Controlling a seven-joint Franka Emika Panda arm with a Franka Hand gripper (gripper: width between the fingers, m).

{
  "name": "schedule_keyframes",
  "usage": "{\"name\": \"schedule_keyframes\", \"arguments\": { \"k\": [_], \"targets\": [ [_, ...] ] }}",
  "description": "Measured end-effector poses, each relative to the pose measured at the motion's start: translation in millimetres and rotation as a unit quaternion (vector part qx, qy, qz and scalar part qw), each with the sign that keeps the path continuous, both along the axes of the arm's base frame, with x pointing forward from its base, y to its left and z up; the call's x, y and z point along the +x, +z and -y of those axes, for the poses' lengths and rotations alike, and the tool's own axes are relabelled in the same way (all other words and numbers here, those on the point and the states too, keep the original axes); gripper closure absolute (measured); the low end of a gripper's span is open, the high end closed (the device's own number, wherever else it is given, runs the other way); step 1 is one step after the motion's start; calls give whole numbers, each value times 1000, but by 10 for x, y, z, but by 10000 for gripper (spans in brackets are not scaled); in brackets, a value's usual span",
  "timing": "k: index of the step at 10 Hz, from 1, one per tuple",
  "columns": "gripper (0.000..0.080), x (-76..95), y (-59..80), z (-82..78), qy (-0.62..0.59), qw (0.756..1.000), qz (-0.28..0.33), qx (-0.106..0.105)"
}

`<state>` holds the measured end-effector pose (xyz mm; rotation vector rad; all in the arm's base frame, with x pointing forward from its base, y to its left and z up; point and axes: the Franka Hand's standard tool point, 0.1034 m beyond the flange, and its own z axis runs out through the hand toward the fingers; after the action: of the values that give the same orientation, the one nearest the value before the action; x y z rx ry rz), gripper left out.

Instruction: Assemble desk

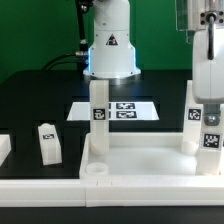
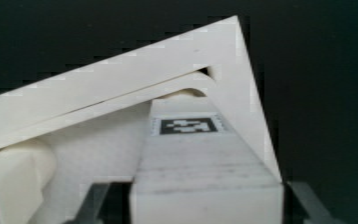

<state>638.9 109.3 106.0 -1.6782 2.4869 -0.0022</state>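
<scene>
We observe the white tabletop (image 1: 130,160) lying on the black counter (image 1: 30,100), rim up, along the near edge. 2 tagged legs stand upright in it: 1 leg (image 1: 98,118) towards the exterior view's left, a 2nd leg (image 1: 192,125) towards the right. A 3rd leg (image 1: 209,120) stands just beside the 2nd, held by the end effector (image 1: 208,100); in the wrist view its fingers (image 2: 101,202) sit closed against both sides of this leg, at a tabletop corner. A loose 4th leg (image 1: 49,142) lies on the counter. The marker board (image 1: 115,109) lies flat behind.
</scene>
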Motion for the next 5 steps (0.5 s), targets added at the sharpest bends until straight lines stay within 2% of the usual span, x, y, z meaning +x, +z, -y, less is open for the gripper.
{"name": "schedule_keyframes", "arguments": {
  "k": [1,3,5],
  "targets": [
    [432,-1,-1,-1,5,1000,0,-1],
    [183,7,26,14,28,1000,4,-3],
    [160,45,240,126,68,997,22,-4]
  ]
}}
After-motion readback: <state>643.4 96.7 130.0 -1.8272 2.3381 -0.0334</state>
